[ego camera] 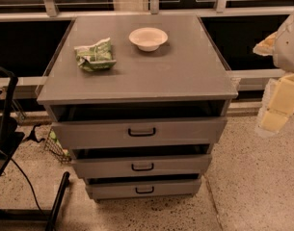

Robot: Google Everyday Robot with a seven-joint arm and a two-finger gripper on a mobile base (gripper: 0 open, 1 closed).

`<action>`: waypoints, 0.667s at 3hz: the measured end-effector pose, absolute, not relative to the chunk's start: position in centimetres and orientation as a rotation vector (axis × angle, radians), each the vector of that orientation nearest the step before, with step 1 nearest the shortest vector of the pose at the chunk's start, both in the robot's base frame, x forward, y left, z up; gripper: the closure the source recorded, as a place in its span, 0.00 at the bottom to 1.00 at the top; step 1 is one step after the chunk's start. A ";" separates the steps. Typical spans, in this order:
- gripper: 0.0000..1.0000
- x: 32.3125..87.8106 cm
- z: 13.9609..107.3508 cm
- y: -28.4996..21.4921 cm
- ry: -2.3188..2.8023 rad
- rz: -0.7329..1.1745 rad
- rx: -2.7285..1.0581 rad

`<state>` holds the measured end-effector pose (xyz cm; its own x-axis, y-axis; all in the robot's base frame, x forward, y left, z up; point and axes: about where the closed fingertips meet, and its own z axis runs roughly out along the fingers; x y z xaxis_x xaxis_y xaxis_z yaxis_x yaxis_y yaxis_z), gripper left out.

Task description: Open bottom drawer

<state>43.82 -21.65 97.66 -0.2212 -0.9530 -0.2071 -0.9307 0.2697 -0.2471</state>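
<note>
While far right, pincer (274, 115) well apart from bottom drawer (144, 188).

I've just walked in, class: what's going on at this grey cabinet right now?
A robot is set to open a drawer of the grey cabinet. Its gripper hangs at the right edge of the view, beside the cabinet and touching nothing. The bottom drawer, the lowest of three, has a small black loop handle that is not yet grasped. A white bowl and a green packet sit on top.
</note>
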 end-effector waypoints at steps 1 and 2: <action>0.00 43.8 97.7 -21.7 2.231 -0.100 -1.724; 0.00 43.5 96.0 -21.6 2.217 -0.107 -1.666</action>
<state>43.48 -21.57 96.04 -0.2370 -0.9411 -0.2411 -0.9136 0.3004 -0.2743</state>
